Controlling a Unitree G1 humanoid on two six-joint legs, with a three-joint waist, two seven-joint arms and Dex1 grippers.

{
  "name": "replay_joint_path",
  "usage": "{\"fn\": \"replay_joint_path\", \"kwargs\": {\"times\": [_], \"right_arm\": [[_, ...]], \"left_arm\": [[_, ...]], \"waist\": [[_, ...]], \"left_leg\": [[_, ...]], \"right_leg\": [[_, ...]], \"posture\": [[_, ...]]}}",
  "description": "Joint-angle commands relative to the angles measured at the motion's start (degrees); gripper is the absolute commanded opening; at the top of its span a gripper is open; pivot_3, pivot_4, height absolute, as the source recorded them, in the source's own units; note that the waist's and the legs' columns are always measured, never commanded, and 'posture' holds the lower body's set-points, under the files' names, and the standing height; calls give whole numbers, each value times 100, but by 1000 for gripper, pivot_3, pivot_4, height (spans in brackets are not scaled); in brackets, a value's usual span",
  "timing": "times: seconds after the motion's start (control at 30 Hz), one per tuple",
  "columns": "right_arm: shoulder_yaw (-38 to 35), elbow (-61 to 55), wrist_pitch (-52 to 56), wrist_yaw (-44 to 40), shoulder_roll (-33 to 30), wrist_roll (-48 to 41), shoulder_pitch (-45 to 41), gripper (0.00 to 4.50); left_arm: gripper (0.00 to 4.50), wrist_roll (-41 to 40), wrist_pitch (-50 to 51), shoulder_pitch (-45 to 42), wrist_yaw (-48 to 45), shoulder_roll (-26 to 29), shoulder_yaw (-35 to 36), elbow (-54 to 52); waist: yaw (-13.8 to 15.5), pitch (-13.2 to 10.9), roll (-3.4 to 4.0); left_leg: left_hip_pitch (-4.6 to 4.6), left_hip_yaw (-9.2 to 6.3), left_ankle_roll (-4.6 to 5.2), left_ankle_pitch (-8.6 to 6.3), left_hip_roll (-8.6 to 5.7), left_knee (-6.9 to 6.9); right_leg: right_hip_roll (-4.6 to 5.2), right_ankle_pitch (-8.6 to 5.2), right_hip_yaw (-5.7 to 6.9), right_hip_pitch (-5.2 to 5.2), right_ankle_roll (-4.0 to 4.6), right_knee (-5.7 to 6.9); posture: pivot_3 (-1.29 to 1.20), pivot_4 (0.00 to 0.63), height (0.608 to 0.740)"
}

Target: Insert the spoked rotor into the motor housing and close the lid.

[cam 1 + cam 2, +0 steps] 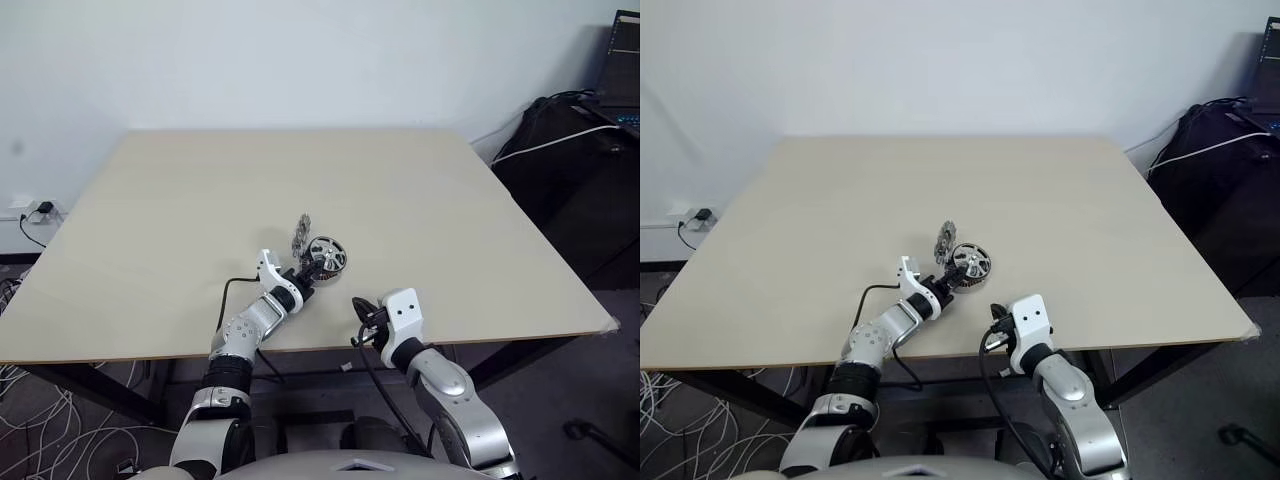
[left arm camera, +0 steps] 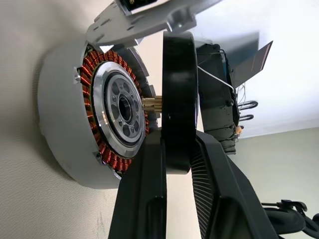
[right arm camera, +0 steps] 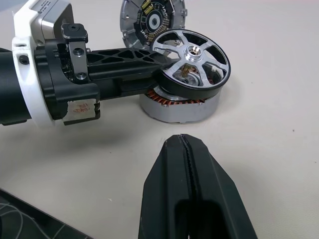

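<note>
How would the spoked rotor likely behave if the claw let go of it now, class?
The spoked rotor looks like rigid metal, probably heavy for its size. Held tilted over the motor housing by the left claw, it might drop askew. Its round rim could roll if it landed on edge.

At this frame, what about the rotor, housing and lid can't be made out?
- Spoked rotor shaft tip: in the right wrist view the rotor's own hub hides whether it has entered the motor housing.
- Lid: left pincer arm covers its lower edge, hiding how it rests on the table.
- Both eye views: parts too small for detail.
</note>
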State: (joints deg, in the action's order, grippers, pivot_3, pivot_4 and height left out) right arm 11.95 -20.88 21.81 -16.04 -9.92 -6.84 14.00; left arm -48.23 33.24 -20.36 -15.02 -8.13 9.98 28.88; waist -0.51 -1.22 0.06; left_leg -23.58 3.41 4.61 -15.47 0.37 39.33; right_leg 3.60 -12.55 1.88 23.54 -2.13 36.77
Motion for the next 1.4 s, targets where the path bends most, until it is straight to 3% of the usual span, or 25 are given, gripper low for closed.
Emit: {"fn": "replay_joint_path", "kwargs": {"times": [0.03, 0.37, 0.57, 0.87, 1.0, 1.2, 1.33, 1.4], "right_arm": [[-32, -252, -107, 35, 20, 2, -68, 0], [-48, -253, -100, 48, 36, -20, -71, 0], [-54, -226, -97, 36, 59, -44, -79, 0], [-79, -125, -141, 27, 122, -60, -187, 0], [-101, 0, -149, 27, 145, -42, -286, 0], [-426, 893, 17, 664, 394, 233, -953, 0], [-550, 1354, 62, 802, 468, 296, -1335, 0], [-639, 1689, 172, 875, 514, 283, -1650, 0]], "left_arm": [[1304, -2, -2, 175, -52, -645, -26, -53], [4473, -125, 116, 391, -58, -511, 14, -513], [4473, -221, 295, 891, -121, -356, 45, -1328], [4473, 441, -201, 1759, -717, 383, -772, -2966], [3591, 1071, -601, 2011, -873, 698, -1094, -3265], [1570, 3070, -2112, 2440, -822, 1417, -2015, -3342], [243, 3494, -2616, 2522, -711, 1440, -2127, -3276], [29, 3804, -2837, 2529, -601, 1481, -2189, -3232]], "waist": [[-1, 0, 0], [-11, 12, -1], [-16, 11, 0], [35, 8, -3], [-4, 25, 24], [-14, 26, 34], [27, 24, 41], [11, 24, 41]], "left_leg": [[0, 0, 0, 0, 0, 0], [7, -1, -17, -9, 2, 10], [2, -2, -17, -8, 12, 10], [-3, 2, -25, -15, 0, 9], [1, 2, -26, -15, 3, 6], [3, 5, -33, -11, 7, -15], [0, 8, -36, -9, 4, -17], [0, 8, -36, -9, 4, -17]], "right_leg": [[0, 0, 0, 0, 0, 0], [10, 7, 1, -7, -4, 4], [14, 11, -1, 3, 4, 5], [44, 10, -2, 4, 5, -1], [45, 12, -5, 4, 3, 1], [25, 8, -15, 19, 15, 2], [35, 9, -13, 21, 16, 1], [39, 9, -15, 21, 16, 0]], "posture": [[0, 0, 740], [0, 0, 740], [0, 0, 740], [0, 0, 740], [0, 0, 740], [0, 0, 740], [0, 0, 740], [0, 0, 740]]}}
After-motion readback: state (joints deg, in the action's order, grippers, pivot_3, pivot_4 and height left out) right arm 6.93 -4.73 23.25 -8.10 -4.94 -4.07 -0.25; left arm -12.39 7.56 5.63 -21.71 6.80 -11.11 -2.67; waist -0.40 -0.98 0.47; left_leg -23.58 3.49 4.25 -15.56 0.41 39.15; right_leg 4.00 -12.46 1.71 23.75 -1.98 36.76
